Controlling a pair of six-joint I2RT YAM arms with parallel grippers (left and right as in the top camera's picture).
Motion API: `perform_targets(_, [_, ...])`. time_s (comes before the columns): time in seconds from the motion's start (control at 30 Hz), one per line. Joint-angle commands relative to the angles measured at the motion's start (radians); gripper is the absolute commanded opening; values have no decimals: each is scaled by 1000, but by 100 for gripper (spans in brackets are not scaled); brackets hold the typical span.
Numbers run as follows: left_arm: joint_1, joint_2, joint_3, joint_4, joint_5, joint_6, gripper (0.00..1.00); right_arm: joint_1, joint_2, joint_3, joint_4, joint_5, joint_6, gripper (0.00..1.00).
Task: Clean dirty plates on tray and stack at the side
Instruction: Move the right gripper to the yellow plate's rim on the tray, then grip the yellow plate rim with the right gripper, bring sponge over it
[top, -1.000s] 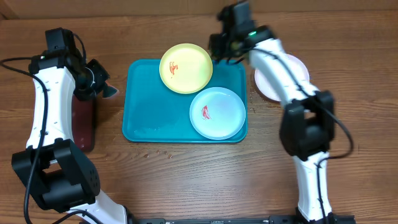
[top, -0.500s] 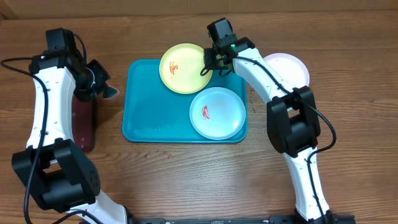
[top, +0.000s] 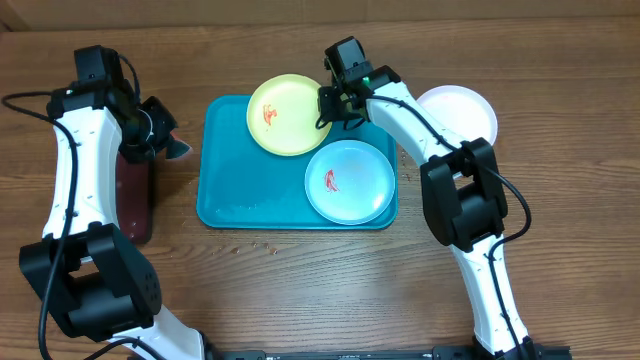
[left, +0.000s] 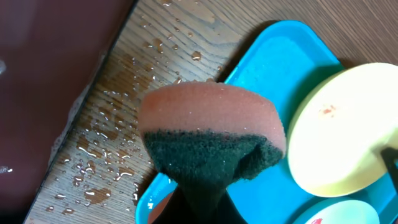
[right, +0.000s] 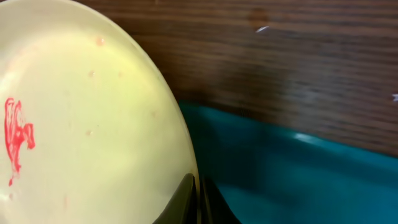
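Plates: the yellow-green plate (top: 285, 115) tilts over the far edge of the teal tray (top: 235, 170), its right rim pinched in the closed right gripper (top: 328, 105). The pale blue plate (top: 350, 180) lies flat in the tray's near right corner; the white plate (top: 465, 112) sits on the table (top: 300, 290) right of it. Left of the tray, the left gripper (top: 160, 130) clamps a sponge (left: 211, 134) above wet wood beside the maroon tray (top: 133, 195).

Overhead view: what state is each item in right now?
tray: holds two plates.
yellow-green plate: red-smeared, rim clamped.
pale blue plate: red-smeared, flat on tray.
white plate: on table, right of tray.
sponge: held left of tray.
left gripper: shut on sponge.
right gripper: shut on yellow-green plate.
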Motion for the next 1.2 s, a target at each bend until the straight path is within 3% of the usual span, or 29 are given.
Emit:
perform_targets(0.0, [-27, -7, -4, 11, 15, 58, 4, 34, 10, 3, -8, -99, -2, 4])
perform_targets(0.17, [-66, -7, -4, 19, 11, 56, 4, 83, 10, 3, -61, -109, -2, 4])
perform_targets(0.2, [-72, -7, -4, 19, 5, 56, 4, 89, 10, 3, -60, -106, -2, 22])
perform_targets(0.23, [-78, -7, -4, 20, 3, 57, 4, 92, 10, 3, -57, -100, -2, 27])
perform_targets(0.33, [-86, -7, -4, 19, 3, 56, 4, 95, 10, 3, -37, -66, -2, 28])
perform_targets(0.53, [-87, -7, -4, 18, 6, 57, 4, 95, 13, 2, 13, -2, -87, 28])
perform_targets(0.93, [-161, -7, -6, 19, 6, 57, 4, 95, 47, 0, 23, 2, -97, 23])
perform_targets(1.0, [-171, -7, -6, 20, 6, 56, 4, 95, 54, 0, 13, 0, -97, 20])
perform_targets(1.1, [-192, -6, -12, 24, 4, 56, 4, 95, 54, 1, -15, -7, -66, 6])
perform_targets(1.17, [-207, -3, -19, 34, 5, 56, 4, 95, 54, 2, -27, -13, -35, 4])
